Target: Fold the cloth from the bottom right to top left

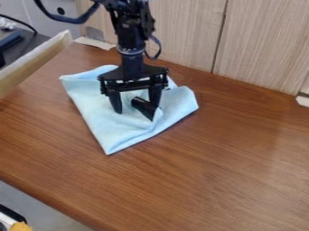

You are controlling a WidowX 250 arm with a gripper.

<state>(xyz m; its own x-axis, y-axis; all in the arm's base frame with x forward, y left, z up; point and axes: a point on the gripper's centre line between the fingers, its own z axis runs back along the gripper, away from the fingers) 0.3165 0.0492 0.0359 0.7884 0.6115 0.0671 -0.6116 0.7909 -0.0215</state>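
The cloth point(109, 124) is lying on the worktop point(241, 167), left of its middle and nearer the back edge, where the wooden panels point(187, 36) are standing, than the front edge. The fold is looking only partly made: the right side is seeming turned in and rumpled, its outer end rounding off, while the bottom corner is pointing out sharply towards the worktop's front edge. The gripper point(135, 112) is hanging over the cloth, released, its fingers standing apart. Between them a dark shape point(143, 108) is showing, object or shadow, I cannot tell. Bringing the lower right across to the upper left corner and flattening it are probably still waiting.
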